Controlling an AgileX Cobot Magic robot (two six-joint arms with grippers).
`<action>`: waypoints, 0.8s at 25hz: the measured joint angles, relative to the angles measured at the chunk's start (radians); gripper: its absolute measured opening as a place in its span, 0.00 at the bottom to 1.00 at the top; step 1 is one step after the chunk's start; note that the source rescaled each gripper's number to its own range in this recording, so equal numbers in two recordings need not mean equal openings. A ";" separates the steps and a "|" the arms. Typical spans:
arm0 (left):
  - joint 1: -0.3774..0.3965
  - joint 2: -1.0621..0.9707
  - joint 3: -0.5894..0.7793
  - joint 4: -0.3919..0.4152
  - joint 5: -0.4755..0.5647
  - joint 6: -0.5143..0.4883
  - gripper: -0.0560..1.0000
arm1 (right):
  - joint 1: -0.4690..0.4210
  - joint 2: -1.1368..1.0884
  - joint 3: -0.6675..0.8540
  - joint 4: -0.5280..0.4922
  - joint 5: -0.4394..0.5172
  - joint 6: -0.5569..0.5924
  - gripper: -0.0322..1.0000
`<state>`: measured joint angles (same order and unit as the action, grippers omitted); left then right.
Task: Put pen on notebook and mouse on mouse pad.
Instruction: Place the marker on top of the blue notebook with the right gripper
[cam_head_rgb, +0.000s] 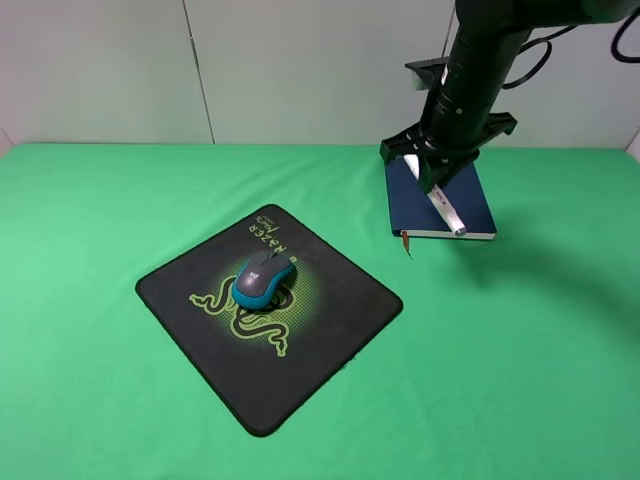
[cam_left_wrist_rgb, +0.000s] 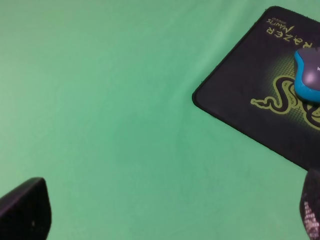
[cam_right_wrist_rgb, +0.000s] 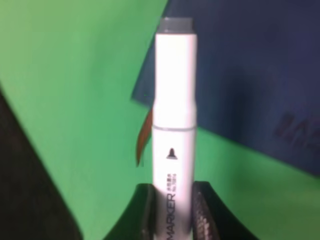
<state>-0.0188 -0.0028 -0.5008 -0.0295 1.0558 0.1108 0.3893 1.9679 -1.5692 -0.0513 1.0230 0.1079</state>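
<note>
Green cloth (cam_head_rgb: 520, 350) carries the black mouse pad (cam_head_rgb: 320, 340) at near left, the mouse (cam_head_rgb: 263, 279) resting on its logo. The left gripper (cam_left_wrist_rgb: 167, 220) hangs spread wide, holding nothing. Farther right, the right gripper (cam_head_rgb: 432, 183) clamps the white pen (cam_head_rgb: 447, 213), slanted over the navy notebook (cam_head_rgb: 475, 205); contact unclear

Matt green cloth covers the table (cam_head_rgb: 100, 220). The mouse pad (cam_head_rgb: 320, 340) is matt black and cloth-like; the mouse (cam_head_rgb: 262, 280) on it is smooth plastic with a soft sheen. The pen (cam_right_wrist_rgb: 174, 115) is glossy white plastic, the notebook (cam_right_wrist_rgb: 250, 60) cover is dull navy, and the right gripper (cam_right_wrist_rgb: 172, 200) has jaws with dotted black padding
</note>
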 joint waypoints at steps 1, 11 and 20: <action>0.000 0.000 0.000 0.000 0.000 0.000 1.00 | -0.011 0.020 -0.036 0.000 0.007 -0.001 0.04; 0.000 0.000 0.000 0.000 0.000 0.000 1.00 | -0.108 0.291 -0.381 -0.002 0.066 -0.016 0.04; 0.000 0.000 0.000 0.000 -0.001 0.000 1.00 | -0.168 0.426 -0.475 -0.001 0.091 -0.019 0.04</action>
<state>-0.0188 -0.0028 -0.5008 -0.0295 1.0548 0.1108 0.2213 2.3937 -2.0437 -0.0522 1.1139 0.0886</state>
